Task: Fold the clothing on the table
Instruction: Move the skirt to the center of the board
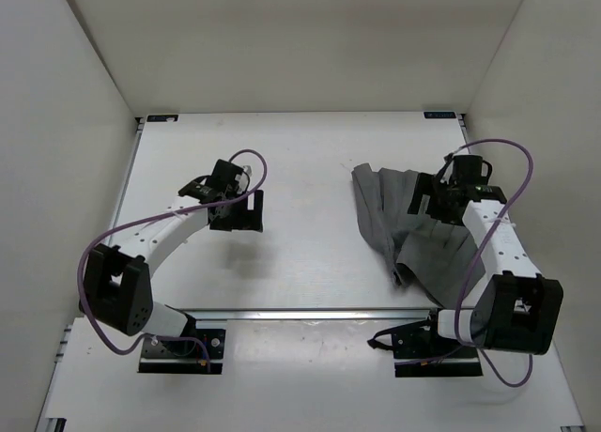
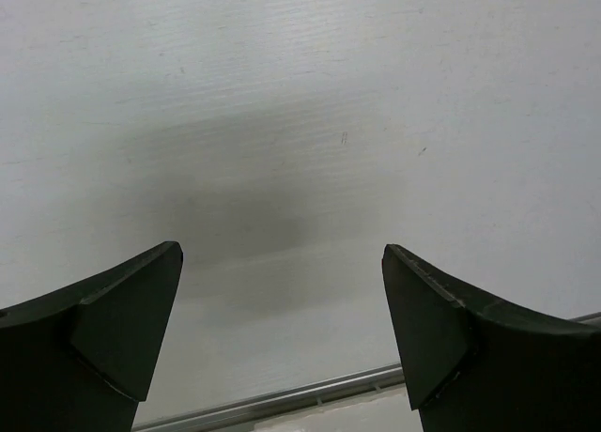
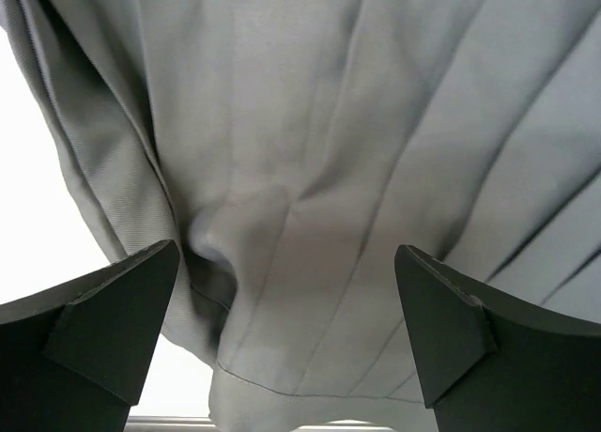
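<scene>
We feared our right tool (image 3: 286,254), wide and empty like the left tool (image 2: 282,254), might snag one pleat and bunch the clothing (image 3: 310,122).

Grey pleated clothing (image 1: 394,221), rumpled, table's (image 1: 300,160) right

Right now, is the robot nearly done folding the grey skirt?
Not nearly. Done: nothing looks folded neatly; the clothing lies rumpled on the table. In hand: the right claw hangs open over it, gripping nothing, and the left claw is open above bare table. Left: all the folding.
</scene>
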You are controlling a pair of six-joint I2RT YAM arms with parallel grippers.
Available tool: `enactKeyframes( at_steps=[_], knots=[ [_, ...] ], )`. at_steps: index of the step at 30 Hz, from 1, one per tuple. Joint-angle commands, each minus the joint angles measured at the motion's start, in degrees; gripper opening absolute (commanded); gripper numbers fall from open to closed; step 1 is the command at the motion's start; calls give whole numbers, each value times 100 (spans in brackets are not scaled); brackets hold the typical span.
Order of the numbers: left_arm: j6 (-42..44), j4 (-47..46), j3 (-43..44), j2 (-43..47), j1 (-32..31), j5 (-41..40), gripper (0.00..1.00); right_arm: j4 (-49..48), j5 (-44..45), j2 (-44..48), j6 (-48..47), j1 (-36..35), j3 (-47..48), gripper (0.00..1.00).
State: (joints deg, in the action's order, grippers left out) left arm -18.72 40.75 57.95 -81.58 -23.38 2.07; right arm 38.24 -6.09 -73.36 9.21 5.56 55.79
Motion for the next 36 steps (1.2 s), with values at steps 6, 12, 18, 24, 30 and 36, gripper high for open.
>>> enactKeyframes(
  at_steps=[6,12,18,24,30,36],
  knots=[
    [53,-260,-65,11,-71,-66,99,9,529,191,194,-1583,178,97],
    [167,-76,-38,-34,-71,-128,99,-440,230,-336,608,-2480,196,95],
    [228,-173,-373,257,149,136,99,-327,538,-1143,529,-3096,116,95],
    [281,-59,-355,283,237,136,99,61,1432,-1532,564,-3202,134,95],
    [325,-155,-461,371,237,295,99,35,1672,-1023,432,-2710,-155,89],
    [264,-129,-452,371,255,417,99,-580,1550,-1048,213,-2402,-490,69]
  ],
)
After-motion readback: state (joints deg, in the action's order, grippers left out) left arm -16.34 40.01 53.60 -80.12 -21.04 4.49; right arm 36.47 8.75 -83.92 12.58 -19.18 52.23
